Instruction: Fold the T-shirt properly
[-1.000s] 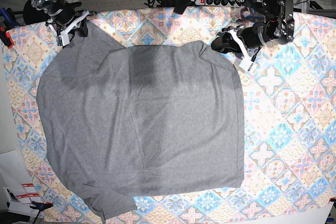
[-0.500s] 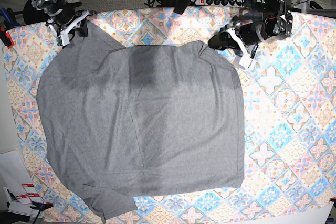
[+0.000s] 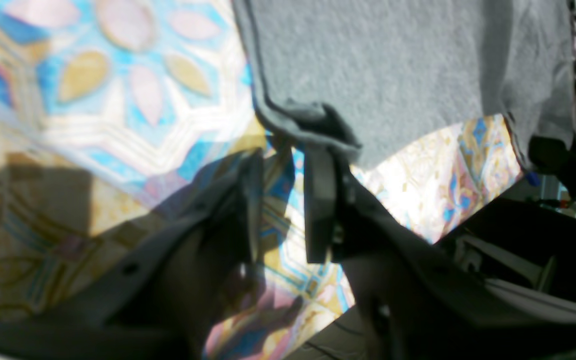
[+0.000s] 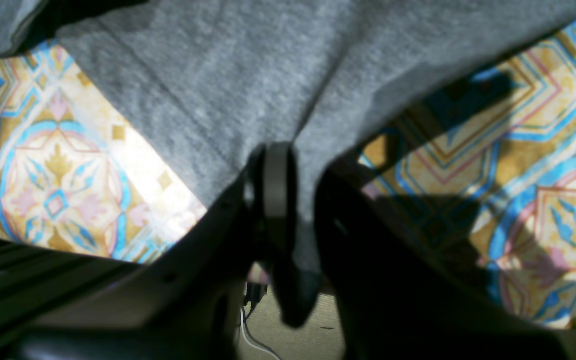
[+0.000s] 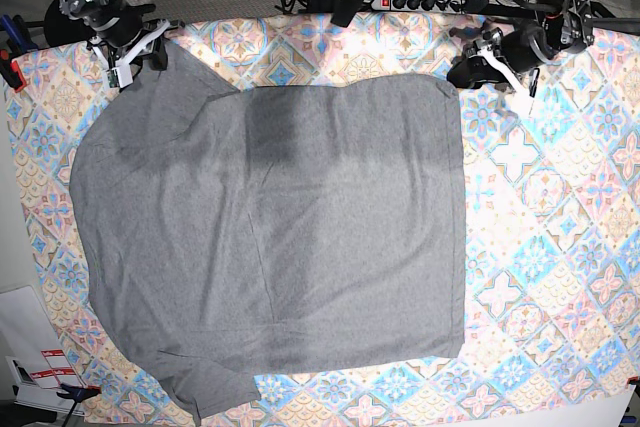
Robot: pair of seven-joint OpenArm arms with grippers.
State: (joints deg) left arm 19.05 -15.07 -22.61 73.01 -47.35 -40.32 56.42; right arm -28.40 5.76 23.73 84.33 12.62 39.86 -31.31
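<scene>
A: Starting at the far left, then. Closed or parted there?

B: Closed. Right gripper [image 5: 128, 57] with jaws pinched on a top corner of the T-shirt [image 5: 270, 237], grey fabric squeezed between them in the wrist view. Probably held that way to anchor the corner so the top edge cannot slide.

A: And across the middle?

B: Lies spread flat on the tablecloth [image 5: 560, 247], covering most of the left and centre. Top edge runs fairly straight between the two arms. Right side falls in a clean vertical line. Bulges out along the left side, with a loose flap sticking out at the bottom left corner. Looks unfolded as yet.

A: Over on the right?

B: Left gripper [image 3: 285, 150] at the other top corner. Jaws only narrowly parted, with tablecloth pattern showing through the gap. Corner of the fabric just beyond the jaw tips, edge slightly raised, neither hooked nor clamped. Not yet held for a lift.

A: Why one arm at each top corner?

B: Most likely to keep the top edge taut and level, ready for carrying it over in a first fold. Worth securing that right-hand corner properly first; otherwise risks slipping off and leaving the fold crooked.
</scene>
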